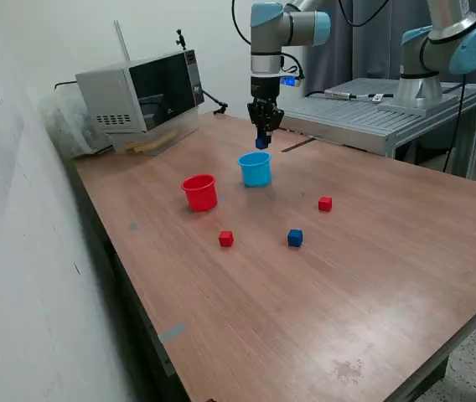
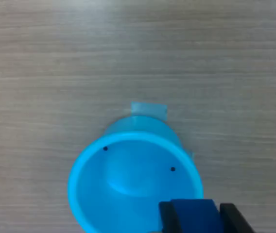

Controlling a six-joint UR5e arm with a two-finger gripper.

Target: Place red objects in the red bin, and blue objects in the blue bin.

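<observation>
Wooden table, microwave at the back. I see the gripper pinching a blue cube just above the blue cup. Red cup sits beside it. Second blue cube and two red cubes lie loose on the table.

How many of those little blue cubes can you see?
2. One small dark blue cube lies on the wooden table, nearer the camera than the light blue plastic cup. The other is pinched in the robot's hand above that cup.
</observation>
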